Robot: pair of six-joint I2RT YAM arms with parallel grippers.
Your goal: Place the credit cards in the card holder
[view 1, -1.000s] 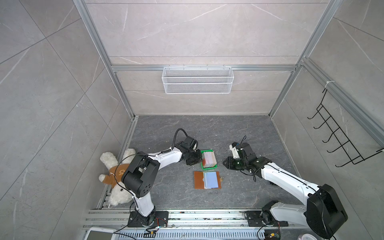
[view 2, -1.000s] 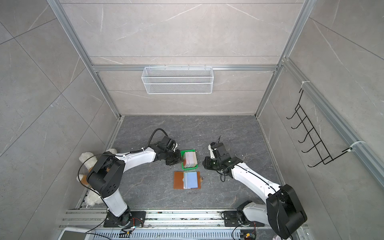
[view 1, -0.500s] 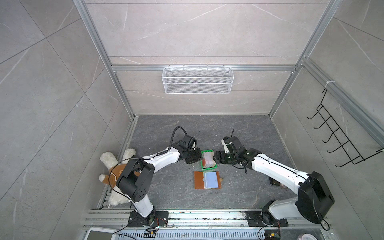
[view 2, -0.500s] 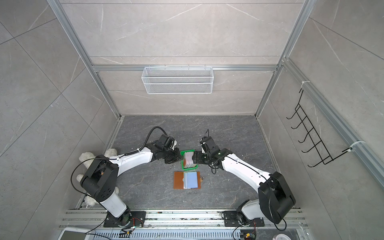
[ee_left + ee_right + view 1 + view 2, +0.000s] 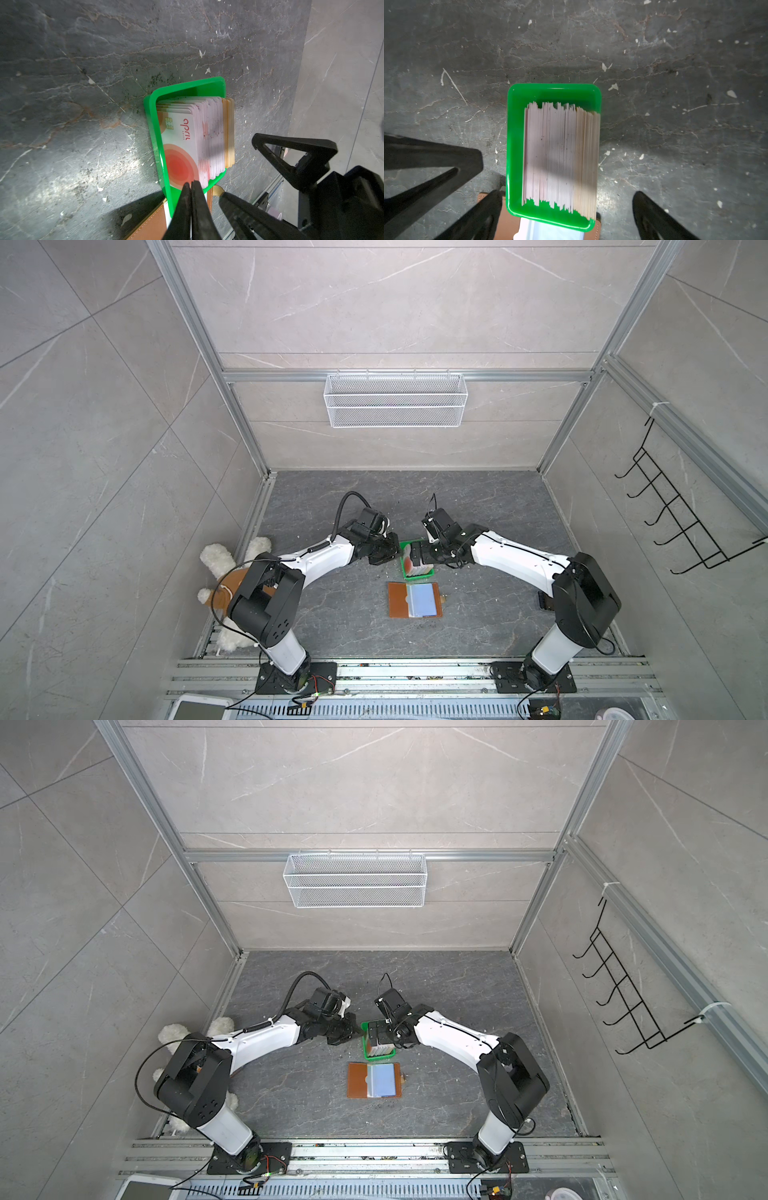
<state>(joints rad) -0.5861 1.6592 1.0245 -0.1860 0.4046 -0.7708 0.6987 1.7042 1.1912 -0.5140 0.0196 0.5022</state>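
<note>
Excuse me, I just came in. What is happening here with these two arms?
Two robot arms meet at a green tray holding the credit cards, which stand on edge. The right hand is open and straddles the tray. The left hand is shut at the tray's rim. The card holder lies open near the tray; neither hand holds a card.

Grey tiled walls (image 5: 374, 302), dark stone floor (image 5: 478, 506), wire basket (image 5: 395, 400), hook rack (image 5: 681, 499)

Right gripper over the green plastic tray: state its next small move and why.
Probably lower the open right gripper and close on the upright pinkish-white plastic cards: its empty jaws flank their green plastic tray, with the shut left gripper at its rim.
</note>
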